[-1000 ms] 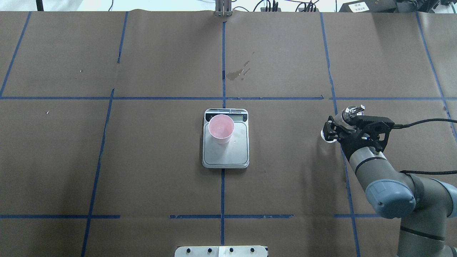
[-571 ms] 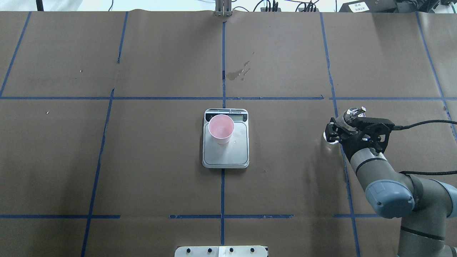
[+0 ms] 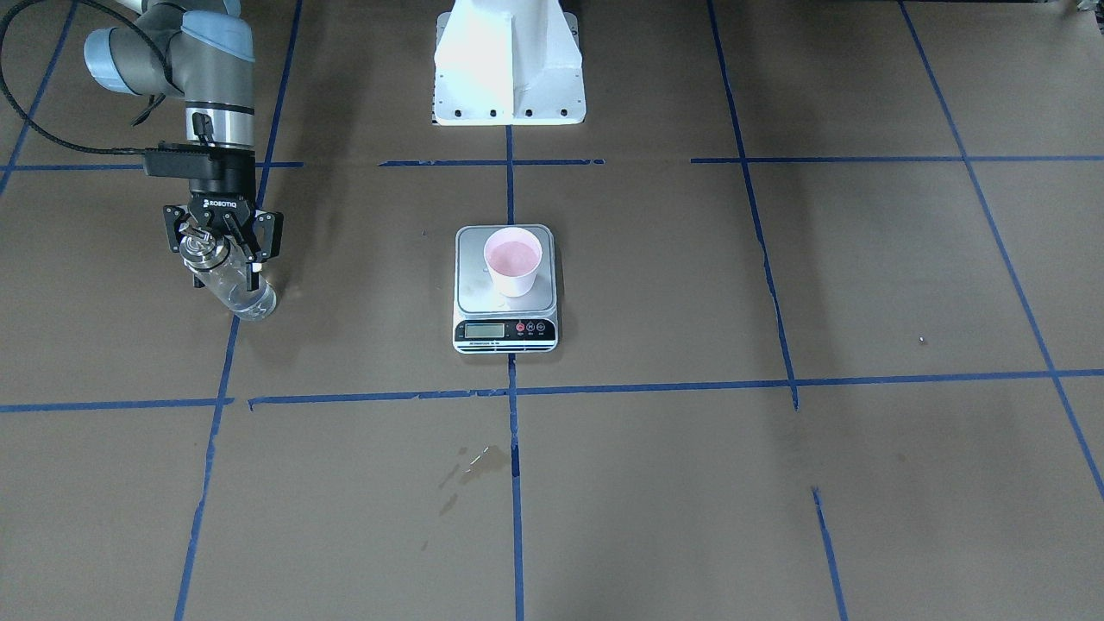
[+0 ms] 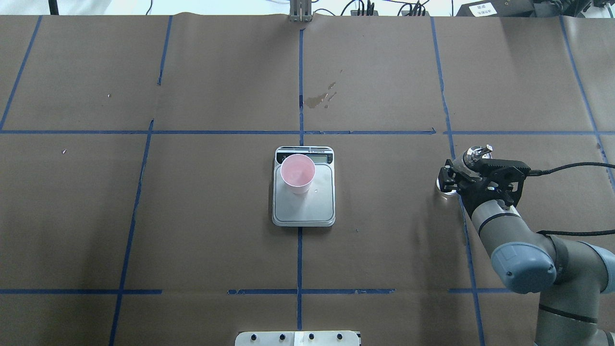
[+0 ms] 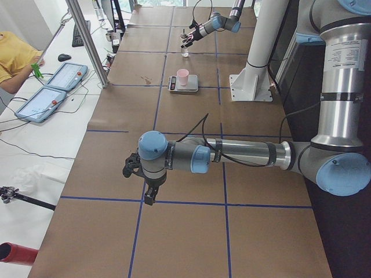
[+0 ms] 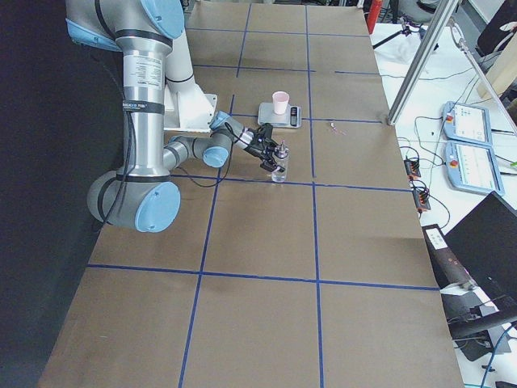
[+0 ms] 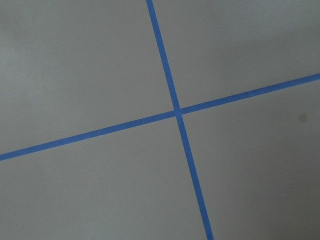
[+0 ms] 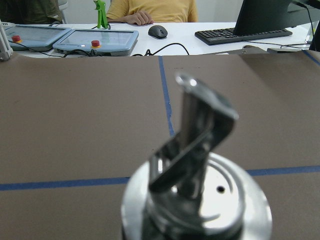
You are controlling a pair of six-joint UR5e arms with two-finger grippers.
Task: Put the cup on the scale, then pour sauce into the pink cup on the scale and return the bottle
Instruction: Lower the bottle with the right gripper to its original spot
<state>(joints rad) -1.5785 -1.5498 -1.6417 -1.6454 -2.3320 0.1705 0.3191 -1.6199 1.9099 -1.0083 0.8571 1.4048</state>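
The pink cup (image 4: 298,173) stands upright on the far left part of the scale (image 4: 312,206), also in the front view with the cup (image 3: 513,259) on the scale (image 3: 504,330). My right gripper (image 4: 449,177) is shut on the clear glass bottle (image 3: 241,293) at the table's right side, near a blue tape line. The bottle is about upright with its base at or just above the paper. Its silver spout cap (image 8: 200,165) fills the right wrist view. Clear sauce (image 3: 250,300) shows in the bottle's lower part. My left gripper (image 5: 136,174) shows only in the exterior left view; it is open.
Brown paper with blue tape lines covers the table. A small dried stain (image 4: 319,98) lies beyond the scale. The robot's white base (image 3: 509,60) stands on the near side of the scale. Operators' tablets (image 8: 95,40) and a keyboard (image 8: 242,34) lie past the far edge.
My right gripper has shifted a little to the right and toward the robot with the bottle in it. The cup and scale have not moved.
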